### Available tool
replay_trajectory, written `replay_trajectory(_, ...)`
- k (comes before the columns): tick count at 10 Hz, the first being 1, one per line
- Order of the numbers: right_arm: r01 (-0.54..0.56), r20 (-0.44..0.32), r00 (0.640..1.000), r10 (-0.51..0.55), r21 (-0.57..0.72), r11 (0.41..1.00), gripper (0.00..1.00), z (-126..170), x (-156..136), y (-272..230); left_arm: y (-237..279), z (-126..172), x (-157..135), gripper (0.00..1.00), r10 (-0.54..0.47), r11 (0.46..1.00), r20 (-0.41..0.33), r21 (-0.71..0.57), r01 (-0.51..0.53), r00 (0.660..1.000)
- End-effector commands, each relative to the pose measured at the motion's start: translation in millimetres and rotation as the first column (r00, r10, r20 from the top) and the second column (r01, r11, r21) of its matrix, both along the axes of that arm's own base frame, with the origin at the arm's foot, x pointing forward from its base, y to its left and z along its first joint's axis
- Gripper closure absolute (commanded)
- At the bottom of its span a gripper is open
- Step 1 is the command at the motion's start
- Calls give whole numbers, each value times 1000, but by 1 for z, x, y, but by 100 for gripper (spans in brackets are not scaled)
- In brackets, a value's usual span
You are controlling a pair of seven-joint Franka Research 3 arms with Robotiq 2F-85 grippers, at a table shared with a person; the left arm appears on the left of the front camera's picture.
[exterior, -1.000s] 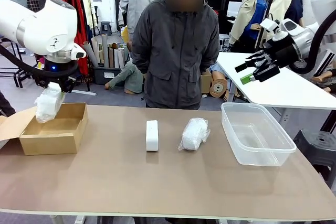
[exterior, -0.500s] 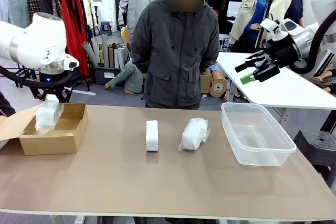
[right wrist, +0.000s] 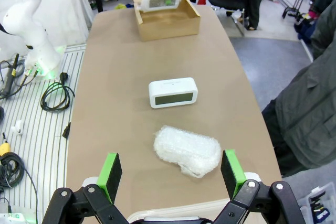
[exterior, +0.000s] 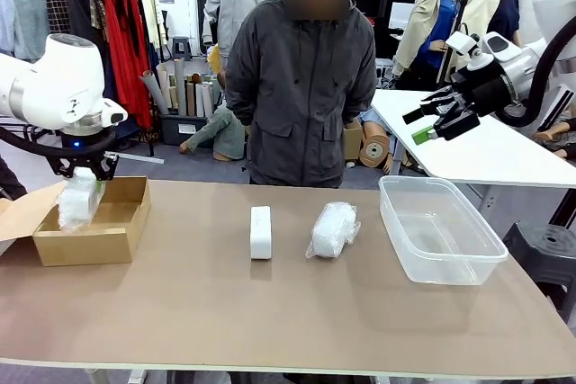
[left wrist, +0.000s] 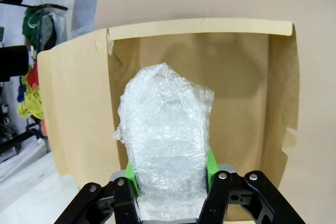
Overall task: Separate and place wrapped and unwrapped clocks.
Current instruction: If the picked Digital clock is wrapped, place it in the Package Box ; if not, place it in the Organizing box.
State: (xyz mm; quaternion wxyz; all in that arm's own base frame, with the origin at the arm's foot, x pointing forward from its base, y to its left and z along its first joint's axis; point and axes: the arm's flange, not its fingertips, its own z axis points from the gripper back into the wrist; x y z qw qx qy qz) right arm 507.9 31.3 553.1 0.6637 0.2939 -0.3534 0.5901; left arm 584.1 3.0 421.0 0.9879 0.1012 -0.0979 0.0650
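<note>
My left gripper [exterior: 83,181] is shut on a wrapped clock [exterior: 77,200], a crinkly white bundle hanging over the open brown cardboard box [exterior: 101,233] at the table's left end. From the left wrist, the wrapped clock [left wrist: 168,129] stands between the green pads of that gripper [left wrist: 170,182], above the box's inside [left wrist: 247,93]. At mid-table lies the unwrapped clock [exterior: 260,231], a smooth white block, with a second wrapped clock [exterior: 334,227] to its right. My right gripper [exterior: 430,125] hangs open high at the right, holding nothing. Ahead of that gripper [right wrist: 170,174] lie the unwrapped clock [right wrist: 172,92] and the wrapped clock [right wrist: 186,149].
A clear plastic tub [exterior: 396,222] stands on the table's right side. A person in a dark jacket [exterior: 301,87] stands at the far edge, behind the two lying clocks. The box's flap [exterior: 22,213] sticks out to the left.
My left gripper has come down and a little to the left with the wrapped clock, closer to the box's opening. The right arm has not moved.
</note>
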Motion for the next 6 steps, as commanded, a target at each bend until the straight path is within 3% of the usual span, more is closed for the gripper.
replay_trajectory(1, -1, 1, 1000, 1, 1, 1000, 0, 1, -2, 1, 8, -7, 2, 100, -8, 1000, 15, 4, 8, 1000)
replay_trajectory(6, -1, 1, 1000, 1, 1, 1000, 0, 1, -2, 1, 16, -26, 10, 100, -28, 999, 20, 32, 28, 999)
